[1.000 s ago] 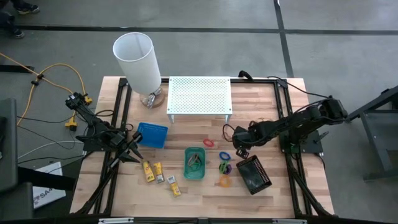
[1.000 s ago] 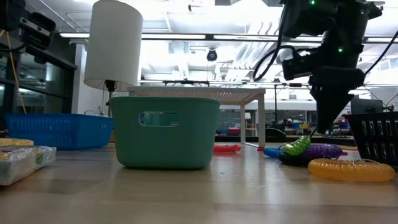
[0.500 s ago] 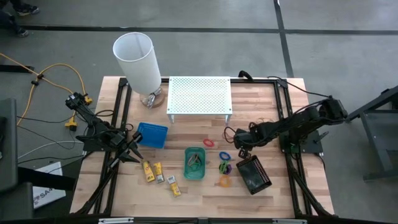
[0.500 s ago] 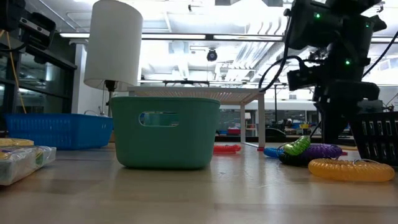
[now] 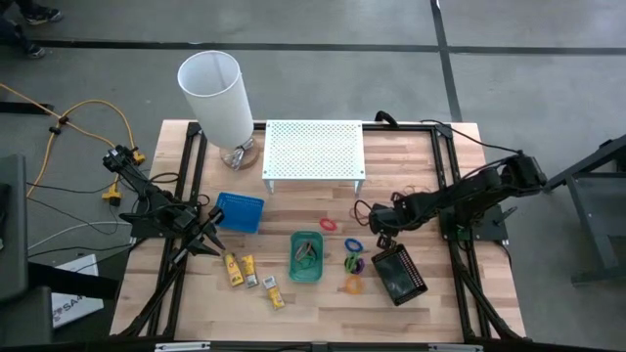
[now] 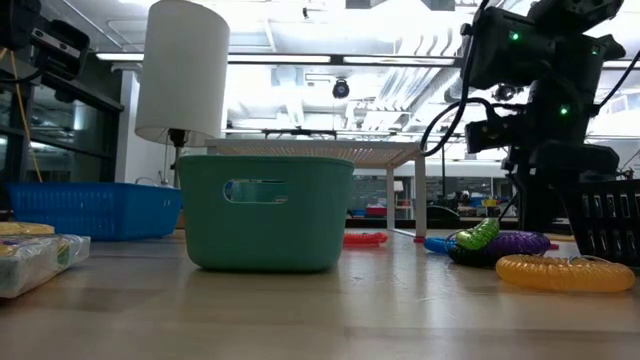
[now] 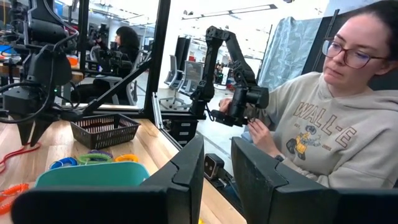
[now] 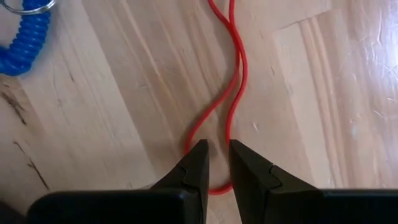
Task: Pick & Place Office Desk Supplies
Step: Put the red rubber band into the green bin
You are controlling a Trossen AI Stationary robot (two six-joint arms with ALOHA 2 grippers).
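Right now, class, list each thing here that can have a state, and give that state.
left gripper, slightly open, empty
right gripper, lowered over the red band
red band, lying flat
green tray, upright, something dark inside
black tray, upright
blue tray, upright

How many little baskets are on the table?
3: a blue basket near the left arm, a green basket in the middle, and a black basket on the right, upright. None seem hidden.
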